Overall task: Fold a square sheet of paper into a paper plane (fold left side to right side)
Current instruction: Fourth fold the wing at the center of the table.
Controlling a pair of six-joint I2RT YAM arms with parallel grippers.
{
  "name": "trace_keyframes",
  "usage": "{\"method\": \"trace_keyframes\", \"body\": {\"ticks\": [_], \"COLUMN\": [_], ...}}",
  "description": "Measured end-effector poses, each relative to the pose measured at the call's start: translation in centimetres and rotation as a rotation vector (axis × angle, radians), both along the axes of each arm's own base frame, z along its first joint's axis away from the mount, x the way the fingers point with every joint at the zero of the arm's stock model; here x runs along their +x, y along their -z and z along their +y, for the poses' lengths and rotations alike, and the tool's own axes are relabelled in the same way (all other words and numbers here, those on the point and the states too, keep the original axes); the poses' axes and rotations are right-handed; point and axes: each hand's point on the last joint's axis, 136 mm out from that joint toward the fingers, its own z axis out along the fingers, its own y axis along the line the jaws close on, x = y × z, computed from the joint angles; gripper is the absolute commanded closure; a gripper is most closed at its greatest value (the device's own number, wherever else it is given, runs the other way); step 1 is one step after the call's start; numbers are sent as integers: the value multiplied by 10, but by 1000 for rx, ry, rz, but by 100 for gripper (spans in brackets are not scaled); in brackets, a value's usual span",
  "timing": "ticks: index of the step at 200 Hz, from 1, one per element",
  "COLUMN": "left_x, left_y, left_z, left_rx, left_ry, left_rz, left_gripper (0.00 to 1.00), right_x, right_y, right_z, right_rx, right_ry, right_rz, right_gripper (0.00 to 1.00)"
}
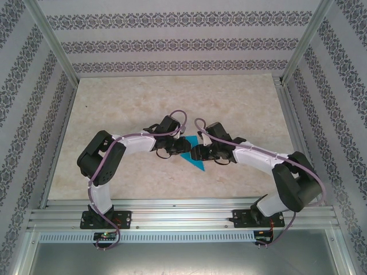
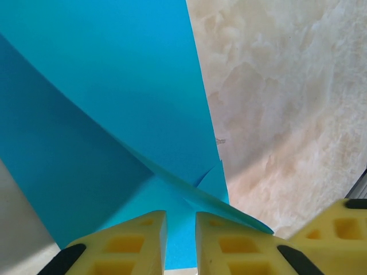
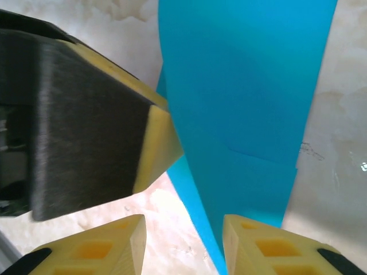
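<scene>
Closest to the left wrist lens, the left gripper (image 2: 180,216) has its two yellow, honeycombed fingers (image 2: 132,243) standing nearly together with a slim gap between them. They pinch nothing. Behind that gap lies the thin, bright cyan-blue paper sheet (image 2: 114,74). One flap of it curls up over the flat layer, and its right edge rests on the beige marbled table (image 2: 287,103).

In the right wrist view the right gripper (image 3: 183,223) stands released, jaws well apart. A raised edge of the sheet runs between them, close to the right-hand finger. A black-padded yellow finger (image 3: 86,120) of the other arm sits just beside the sheet.

From above, both grippers meet over the sheet near the table's middle, slightly toward its near edge.
</scene>
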Motion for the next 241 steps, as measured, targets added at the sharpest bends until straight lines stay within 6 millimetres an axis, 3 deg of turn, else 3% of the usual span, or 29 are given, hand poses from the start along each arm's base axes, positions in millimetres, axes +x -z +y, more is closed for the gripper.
{"method": "trace_keyframes", "body": {"ticks": [24, 50, 91, 138, 185, 241], "left_x": [0, 1, 3, 1, -2, -7], "left_y": [0, 1, 2, 10, 14, 27], "left_z": [0, 1, 3, 9, 12, 20], "left_rx": [1, 8, 21, 50, 66, 95], "left_ry": [-1, -6, -13, -22, -21, -26], "left_rz": [-1, -6, -15, -9, 3, 26], "left_gripper": [79, 80, 87, 90, 92, 94], "right_x": [3, 4, 10, 13, 22, 23], "right_y": [11, 20, 16, 23, 16, 16], "right_z": [0, 1, 10, 15, 19, 19], "right_rx": [-27, -31, 7, 30, 86, 124], "right_ry": [-1, -5, -22, -34, -30, -30], "right_rz": [14, 29, 15, 39, 26, 37], "right_gripper": [68, 69, 70, 79, 88, 85]}}
